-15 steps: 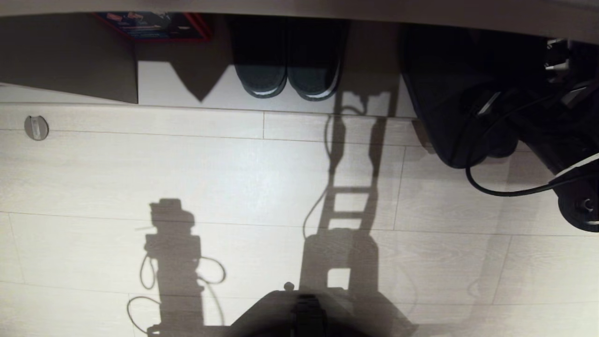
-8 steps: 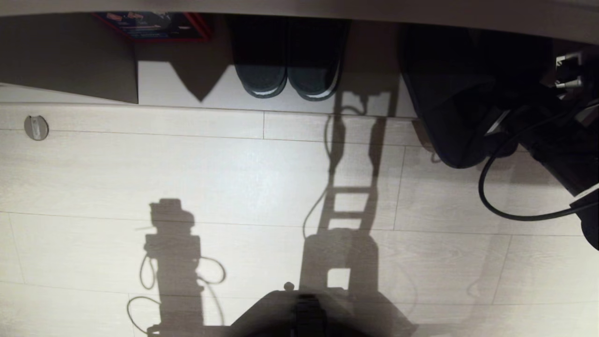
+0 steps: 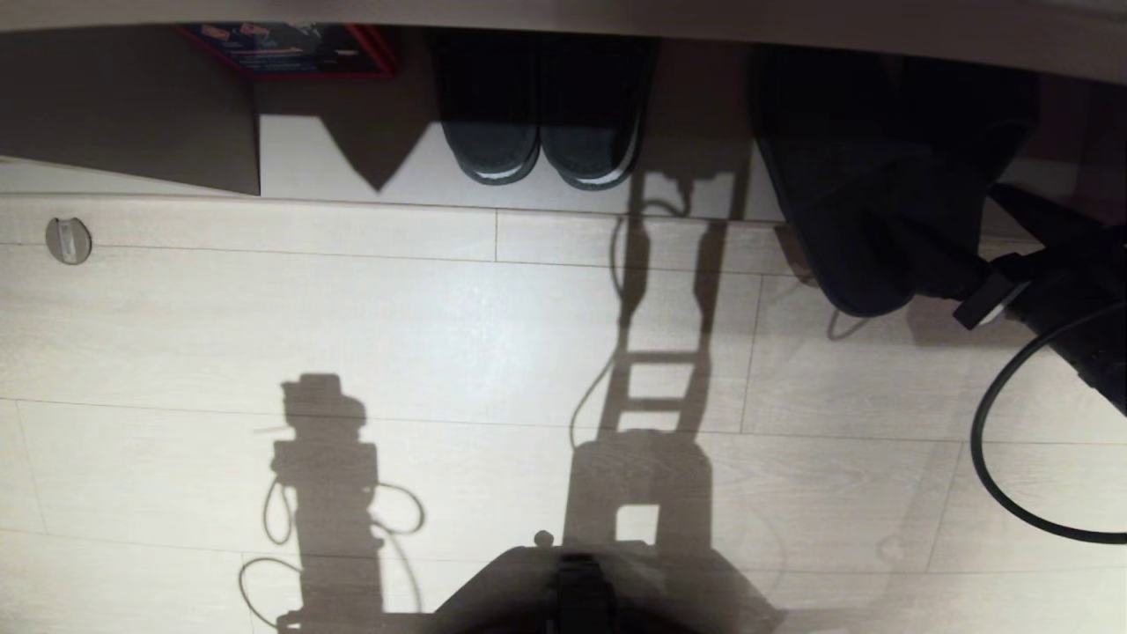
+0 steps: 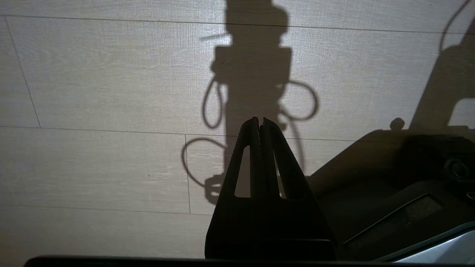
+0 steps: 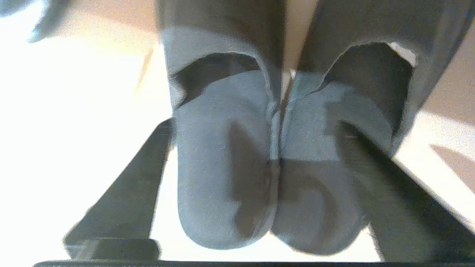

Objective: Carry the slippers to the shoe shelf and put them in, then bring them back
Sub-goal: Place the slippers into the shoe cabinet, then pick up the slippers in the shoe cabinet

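The dark blue-grey slippers [image 3: 836, 202] lie side by side at the right of the shoe shelf [image 3: 299, 167]. Their toes are under its top board and their heels stick out over the floor. My right gripper [image 3: 933, 204] reaches in from the right edge and stands open. In the right wrist view the slippers [image 5: 222, 167] lie heels toward me between the spread fingers [image 5: 130, 185] of the right gripper [image 5: 256, 126], with a bright gap beside one finger. My left gripper [image 4: 259, 120] is shut and empty, parked over bare floor.
A darker pair with white-edged soles [image 3: 546, 141] sits mid-shelf, and a red-edged box [image 3: 282, 48] lies further left by a brown panel [image 3: 132, 106]. A round metal disc [image 3: 68, 239] is set in the pale plank floor. My arm's black cable [image 3: 995, 475] loops at the right, and my base [image 3: 572, 590] is nearest me.
My right arm has drawn back from deep over the slippers toward the near right, its cable swinging down. The slippers stay where they lay.
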Motion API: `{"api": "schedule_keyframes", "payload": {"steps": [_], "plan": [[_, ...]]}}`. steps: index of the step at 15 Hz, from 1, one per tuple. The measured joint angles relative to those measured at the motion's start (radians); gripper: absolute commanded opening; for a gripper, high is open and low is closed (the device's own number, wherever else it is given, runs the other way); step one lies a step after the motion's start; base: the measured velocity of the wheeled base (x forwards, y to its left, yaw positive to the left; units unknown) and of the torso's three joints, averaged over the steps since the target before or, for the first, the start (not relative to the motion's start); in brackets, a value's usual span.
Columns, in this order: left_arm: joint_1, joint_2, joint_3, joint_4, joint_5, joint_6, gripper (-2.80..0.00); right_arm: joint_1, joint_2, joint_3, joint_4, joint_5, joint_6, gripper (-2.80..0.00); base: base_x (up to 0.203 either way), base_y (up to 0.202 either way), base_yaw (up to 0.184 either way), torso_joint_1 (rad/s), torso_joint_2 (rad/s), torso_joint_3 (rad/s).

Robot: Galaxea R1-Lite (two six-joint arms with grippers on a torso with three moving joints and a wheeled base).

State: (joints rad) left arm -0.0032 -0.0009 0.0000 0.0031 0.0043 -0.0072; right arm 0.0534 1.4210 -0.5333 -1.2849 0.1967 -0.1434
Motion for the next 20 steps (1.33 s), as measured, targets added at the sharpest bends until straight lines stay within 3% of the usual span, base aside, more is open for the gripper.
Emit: {"api": "schedule_keyframes", "payload": {"steps": [8,16,19,20], "plan": [[0.000,0.000,0.000,0.000,0.000,0.000,-2.80,-0.002,-0.452,0.214,0.301,0.027,-0.006,-2.80,0.000,0.000,0.000,0.000,0.00,0.000],[0.000,0.000,0.000,0.000,0.000,0.000,-2.80,-0.034,-1.110,0.289,0.917,0.011,0.010,-2.80,0.000,0.000,0.000,0.000,0.00,0.000],[0.000,0.000,0.000,0.000,0.000,0.000,-2.80,-0.050,-1.322,0.393,1.155,-0.005,0.019,-2.80,0.000,0.000,0.000,0.000,0.00,0.000],[0.000,0.000,0.000,0.000,0.000,0.000,-2.80,-0.053,-1.358,0.452,1.174,-0.035,0.024,-2.80,0.000,0.000,0.000,0.000,0.00,0.000]]}}
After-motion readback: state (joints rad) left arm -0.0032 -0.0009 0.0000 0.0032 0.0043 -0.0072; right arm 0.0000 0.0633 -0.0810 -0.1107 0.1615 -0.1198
